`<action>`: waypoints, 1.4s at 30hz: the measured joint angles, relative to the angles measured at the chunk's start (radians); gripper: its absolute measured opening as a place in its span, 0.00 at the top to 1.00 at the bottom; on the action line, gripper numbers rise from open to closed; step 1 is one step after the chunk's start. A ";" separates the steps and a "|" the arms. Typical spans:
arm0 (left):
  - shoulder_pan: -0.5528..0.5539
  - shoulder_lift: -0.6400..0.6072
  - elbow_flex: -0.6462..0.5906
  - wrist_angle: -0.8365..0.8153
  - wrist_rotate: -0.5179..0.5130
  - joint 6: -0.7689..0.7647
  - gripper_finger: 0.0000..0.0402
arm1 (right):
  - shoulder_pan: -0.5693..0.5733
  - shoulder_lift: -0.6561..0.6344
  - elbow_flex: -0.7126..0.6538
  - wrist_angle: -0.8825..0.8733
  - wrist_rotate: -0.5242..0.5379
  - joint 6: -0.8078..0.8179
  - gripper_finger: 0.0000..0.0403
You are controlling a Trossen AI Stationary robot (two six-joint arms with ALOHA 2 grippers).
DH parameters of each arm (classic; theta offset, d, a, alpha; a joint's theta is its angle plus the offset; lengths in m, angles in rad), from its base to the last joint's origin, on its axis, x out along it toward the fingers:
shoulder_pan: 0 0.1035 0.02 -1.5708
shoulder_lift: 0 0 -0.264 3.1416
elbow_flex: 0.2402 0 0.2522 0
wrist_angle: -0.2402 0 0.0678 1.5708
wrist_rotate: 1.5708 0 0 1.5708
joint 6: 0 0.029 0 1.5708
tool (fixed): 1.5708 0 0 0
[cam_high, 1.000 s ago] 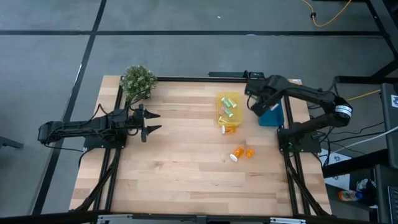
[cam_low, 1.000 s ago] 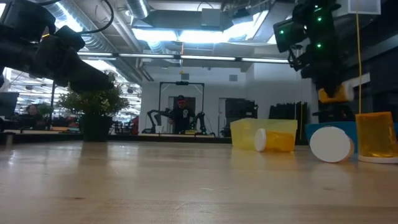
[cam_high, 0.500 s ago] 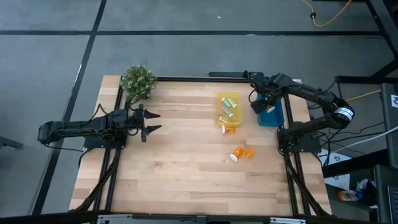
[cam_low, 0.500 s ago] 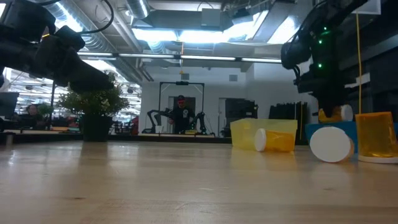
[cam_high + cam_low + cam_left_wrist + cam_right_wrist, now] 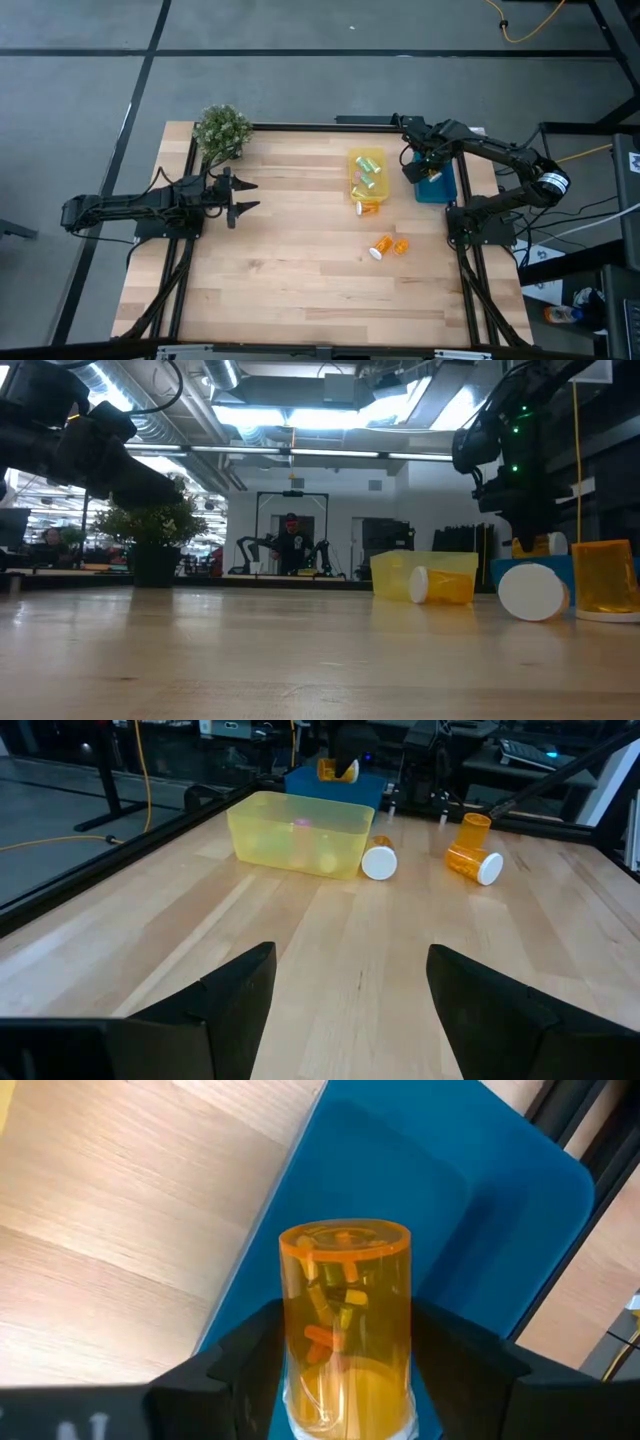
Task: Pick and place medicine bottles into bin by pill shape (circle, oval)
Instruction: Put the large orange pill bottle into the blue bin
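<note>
Bottle (image 5: 345,1325) between right hand (image 5: 345,1380) fingers

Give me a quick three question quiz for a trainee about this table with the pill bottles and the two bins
1. True or false: the right gripper is over the blue bin with an orange bottle between its fingers.
2. How many orange bottles lie on the bare table, outside both bins?
A. one
B. three
C. five
3. Fill in: the left gripper waits near the table's left edge, just in front of the ____.

Key
1. True.
2. B: one beside the yellow bin, two more nearer the table's middle.
3. The small potted plant.
</note>
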 joint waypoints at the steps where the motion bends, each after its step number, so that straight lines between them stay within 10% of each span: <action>1: 0.000 0.000 0.000 0.000 0.000 0.000 0.37 | 0.000 0.000 0.000 0.000 0.000 0.000 0.47; 36: 0.000 0.000 0.000 0.000 0.000 0.000 0.37 | 0.000 0.000 0.000 0.007 -0.002 0.087 0.45; 42: 0.000 0.000 0.000 0.000 0.000 0.000 0.37 | 0.040 0.000 0.000 0.008 -0.191 0.187 0.46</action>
